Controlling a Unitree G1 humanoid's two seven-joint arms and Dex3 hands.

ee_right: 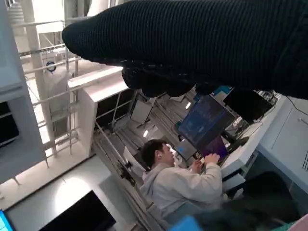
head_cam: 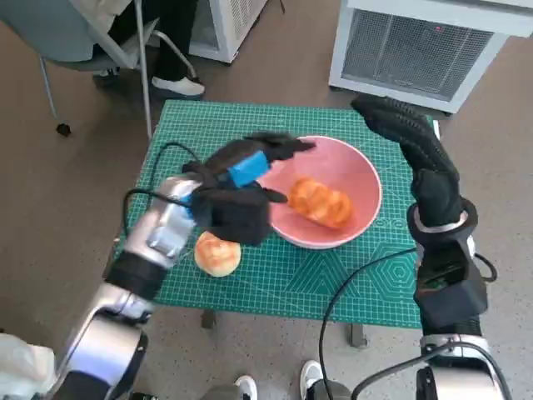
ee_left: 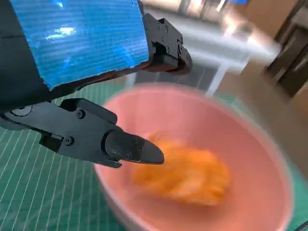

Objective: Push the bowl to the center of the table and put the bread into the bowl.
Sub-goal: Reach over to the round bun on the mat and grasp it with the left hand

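The left hand hangs over the near-left rim of the bowl, its fingers spread apart and holding nothing. Just past those fingers, inside the pink bowl, lies a long golden piece of bread; the left wrist view blurs it, so whether a fingertip touches it cannot be told. Below the hand, beside its forearm and outside the bowl, a round bun rests on the green mat near the desk's front-left edge.

The right hand is raised beyond the bowl's far-right side, its gloved fingers held close together and slightly curved, gripping nothing.

The mat, ruled with a fine grid and pale line patterns, covers the small desk, and the bowl sits roughly at its middle. Black cables run along both forearms.

Around the desk is a brownish-grey floor. Further from the left hand, at the far-left corner, a grey chair stands on thin metal legs, with a person's dark trouser leg and white shoe next to it. Behind the right hand stands a white cabinet with a vented front. The right wrist view, turned on its side, shows a seated person in a pale top at a laptop.
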